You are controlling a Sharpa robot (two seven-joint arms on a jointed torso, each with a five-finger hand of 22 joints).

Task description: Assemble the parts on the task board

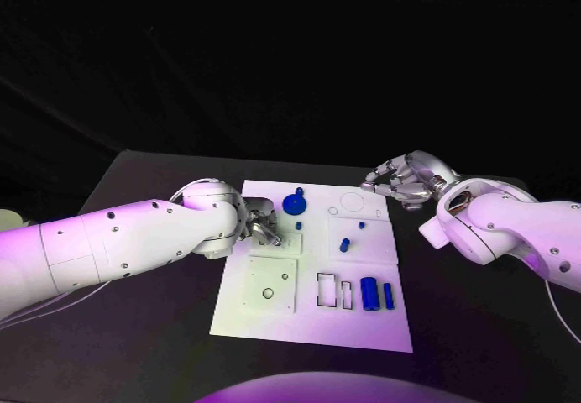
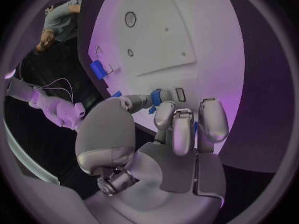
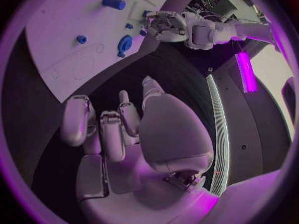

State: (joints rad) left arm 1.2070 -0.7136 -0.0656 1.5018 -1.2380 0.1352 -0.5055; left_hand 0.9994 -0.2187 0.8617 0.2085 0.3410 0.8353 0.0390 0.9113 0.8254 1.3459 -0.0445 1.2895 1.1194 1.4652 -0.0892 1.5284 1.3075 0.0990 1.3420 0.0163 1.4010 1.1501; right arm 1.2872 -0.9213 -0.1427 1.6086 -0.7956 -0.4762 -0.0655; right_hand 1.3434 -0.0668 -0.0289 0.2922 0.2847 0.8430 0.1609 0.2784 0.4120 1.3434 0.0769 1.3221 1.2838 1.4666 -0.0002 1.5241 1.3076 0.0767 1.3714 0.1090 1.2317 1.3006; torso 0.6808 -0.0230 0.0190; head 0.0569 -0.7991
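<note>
Black table (image 1: 145, 180), white task board (image 1: 363, 323), left hand (image 1: 262, 228) fingers curled over small blue part (image 2: 155, 97), right hand (image 1: 403, 180) empty, curled.

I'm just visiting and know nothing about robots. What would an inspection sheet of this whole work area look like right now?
Surface: black table, bare around the board.
Job's things: white task board in the middle; blue round part near its far edge, two small blue parts mid-board, two blue cylinders lying beside empty slot outlines near the front.
Clutter: nothing seen.
Hands: left hand over the board's left side, fingers curled, something blue beside them, a grasp cannot be told; right hand off the board's far right corner, fingers apart, holding nothing.
Cables: thin white cable under the left arm.
Surroundings: dark backdrop.
</note>
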